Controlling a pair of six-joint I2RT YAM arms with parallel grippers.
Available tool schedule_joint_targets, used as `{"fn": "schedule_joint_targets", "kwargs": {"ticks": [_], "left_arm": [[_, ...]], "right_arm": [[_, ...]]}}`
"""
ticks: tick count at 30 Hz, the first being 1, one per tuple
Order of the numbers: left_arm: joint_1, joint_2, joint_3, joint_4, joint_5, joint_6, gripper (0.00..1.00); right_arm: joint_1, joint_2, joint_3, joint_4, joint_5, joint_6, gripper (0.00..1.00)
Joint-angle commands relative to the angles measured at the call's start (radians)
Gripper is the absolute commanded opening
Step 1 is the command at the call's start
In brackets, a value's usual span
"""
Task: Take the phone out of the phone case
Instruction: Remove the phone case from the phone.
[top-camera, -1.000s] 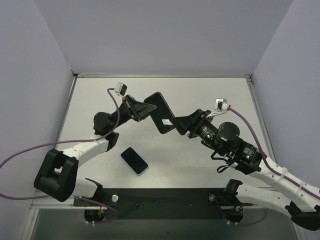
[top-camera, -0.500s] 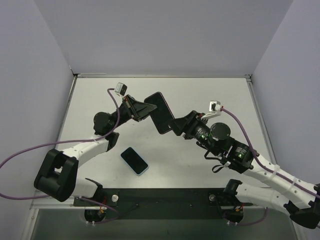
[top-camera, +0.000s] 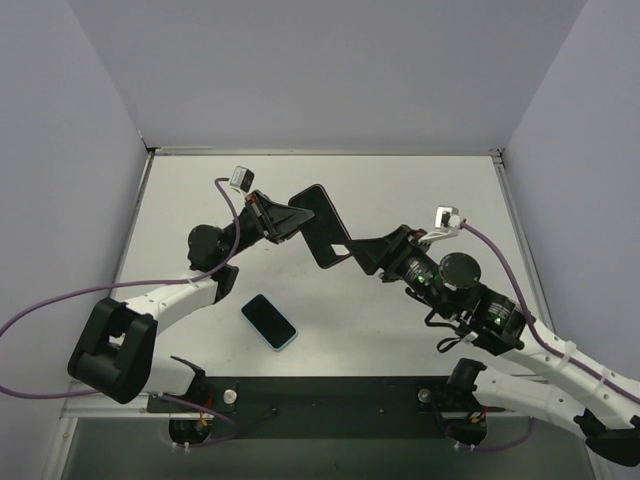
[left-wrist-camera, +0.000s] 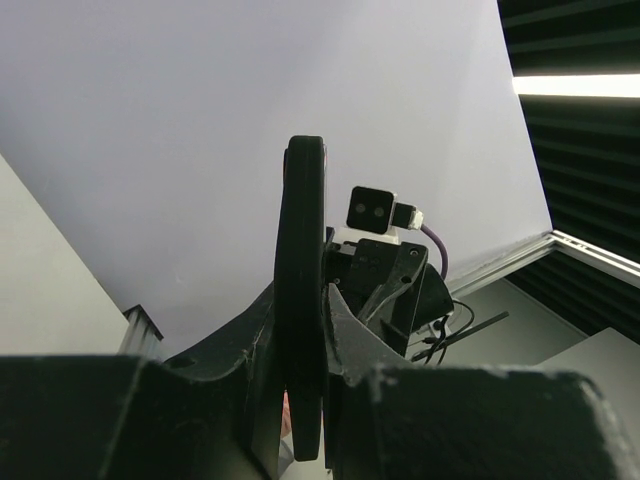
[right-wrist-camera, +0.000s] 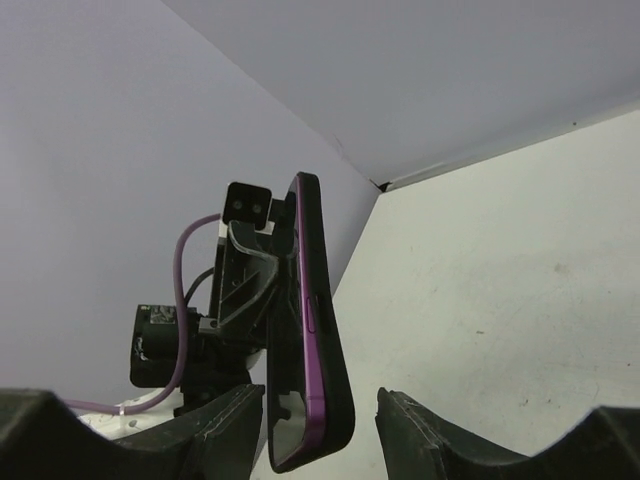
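Observation:
A phone with a purple edge (right-wrist-camera: 311, 356) sits in a black case (right-wrist-camera: 336, 371). It is held above the table, edge-on in both wrist views, and shows in the top view (top-camera: 322, 222). My left gripper (top-camera: 295, 222) is shut on its upper left end, with the case (left-wrist-camera: 302, 250) clamped between the fingers. My right gripper (top-camera: 362, 252) is open, with one finger on each side of the phone's lower right end (right-wrist-camera: 318, 415) and a gap on both sides. The left gripper's fingers (right-wrist-camera: 245, 270) show behind the phone.
A second phone in a light blue case (top-camera: 270, 321) lies screen up on the white table (top-camera: 420, 190), near the left arm's base. Grey walls enclose the table at the back and on both sides.
The right gripper pushed left along the phone half a second ago and has drawn back to about where it was. The left gripper and phone have not moved.

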Motion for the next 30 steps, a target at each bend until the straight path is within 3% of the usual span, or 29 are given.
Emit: {"fn": "schedule_joint_targets", "kwargs": {"ticks": [1, 20, 24, 27, 28, 29, 30], "left_arm": [[0.003, -0.022, 0.008, 0.089, -0.027, 0.009, 0.0], [0.0, -0.007, 0.024, 0.049, -0.018, 0.032, 0.0], [0.003, -0.016, 0.026, 0.032, -0.01, 0.038, 0.0], [0.006, -0.016, 0.043, -0.029, 0.031, 0.063, 0.0], [0.006, -0.011, 0.056, -0.055, 0.055, 0.075, 0.0], [0.003, 0.001, 0.078, -0.087, 0.091, 0.105, 0.0], [0.001, 0.005, 0.102, -0.138, 0.126, 0.116, 0.0]], "right_arm": [[0.006, -0.064, 0.039, -0.031, 0.069, -0.062, 0.5], [0.021, 0.079, 0.044, 0.073, -0.055, -0.028, 0.5], [0.018, 0.028, 0.027, -0.029, 0.046, -0.065, 0.51], [-0.01, -0.025, 0.049, -0.158, 0.087, -0.149, 0.59], [-0.055, -0.026, 0.094, -0.196, 0.066, -0.171, 0.67], [-0.092, -0.007, 0.122, -0.239, 0.031, -0.189, 0.69], [-0.13, 0.005, 0.147, -0.297, -0.114, -0.2, 0.7]]}}
